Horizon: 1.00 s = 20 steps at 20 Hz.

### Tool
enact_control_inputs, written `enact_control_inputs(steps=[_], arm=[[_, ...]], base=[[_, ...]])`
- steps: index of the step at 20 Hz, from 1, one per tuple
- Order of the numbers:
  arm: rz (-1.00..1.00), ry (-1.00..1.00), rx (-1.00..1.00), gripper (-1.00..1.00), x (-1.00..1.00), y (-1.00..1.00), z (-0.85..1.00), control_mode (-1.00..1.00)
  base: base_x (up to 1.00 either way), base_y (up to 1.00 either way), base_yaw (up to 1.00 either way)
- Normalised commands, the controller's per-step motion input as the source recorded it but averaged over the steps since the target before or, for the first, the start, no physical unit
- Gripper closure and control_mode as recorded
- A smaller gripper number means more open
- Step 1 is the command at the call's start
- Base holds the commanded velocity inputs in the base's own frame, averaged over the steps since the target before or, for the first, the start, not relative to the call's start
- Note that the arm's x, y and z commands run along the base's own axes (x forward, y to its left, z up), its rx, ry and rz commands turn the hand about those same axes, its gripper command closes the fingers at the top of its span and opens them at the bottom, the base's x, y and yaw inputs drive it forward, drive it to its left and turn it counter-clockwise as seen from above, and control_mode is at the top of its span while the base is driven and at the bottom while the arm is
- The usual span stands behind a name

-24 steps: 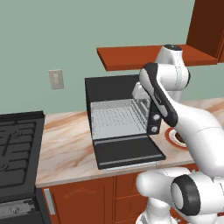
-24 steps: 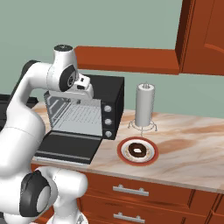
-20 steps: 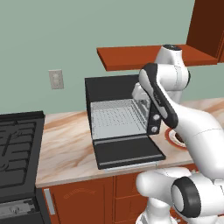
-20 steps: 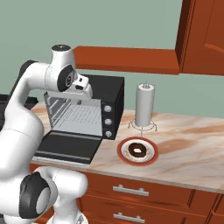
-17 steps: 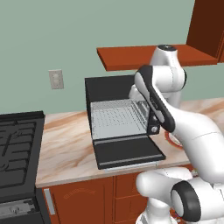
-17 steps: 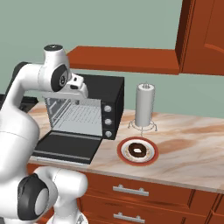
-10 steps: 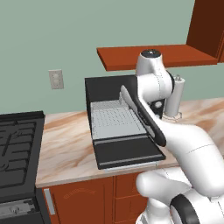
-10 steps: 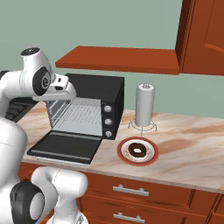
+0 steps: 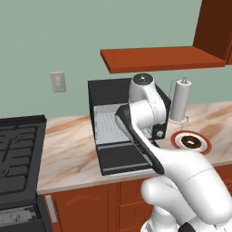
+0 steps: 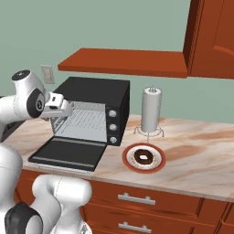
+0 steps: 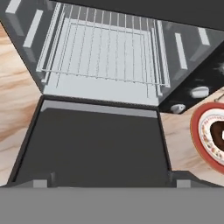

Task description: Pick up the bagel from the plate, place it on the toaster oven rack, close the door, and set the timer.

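The dark-brown bagel (image 10: 144, 156) lies in the middle of the red-rimmed plate (image 10: 129, 164) on the counter, right of the black toaster oven. The oven's door (image 10: 68, 153) is folded down flat and open. Inside the cavity sits the bare silver wire rack (image 10: 84, 121). My gripper (image 10: 65, 111) hangs over the door's middle, well left of the plate. In the hand view its fingertips (image 11: 40, 182) stand wide apart, open and holding nothing, above the door (image 11: 94, 144). The rack (image 11: 105, 48) is beyond it and the plate (image 11: 197, 131) with the bagel (image 11: 217, 133) at the right edge.
A tall white paper-towel roll (image 10: 150, 109) stands behind the plate. The oven's knobs (image 10: 112, 119) face forward beside the cavity. A dark stove (image 9: 18, 158) fills the counter's left end. A red-brown shelf (image 10: 123, 61) hangs above the oven, a cabinet (image 10: 212, 36) at the upper right.
The arm has swung leftward from the oven's right side to above the open door. The plate, bagel, door and rack have not moved.
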Motion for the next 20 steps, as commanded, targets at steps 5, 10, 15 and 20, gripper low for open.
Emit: enact_control_inputs(steps=[5,10,15,20], arm=[[-0.07,0.00,-0.05,-1.00,0.17,0.30,-0.34,-1.00],[-0.06,-0.04,0.00,-1.00,0.34,0.07,-0.25,-1.00],[-0.05,-0.01,0.00,-1.00,0.44,0.00,-0.26,-1.00],[-0.02,0.00,0.00,-1.00,0.46,0.00,-0.24,-1.00]], base=[[0.00,0.00,0.00],[0.00,0.00,0.00],[0.00,0.00,0.00],[0.00,0.00,0.00]])
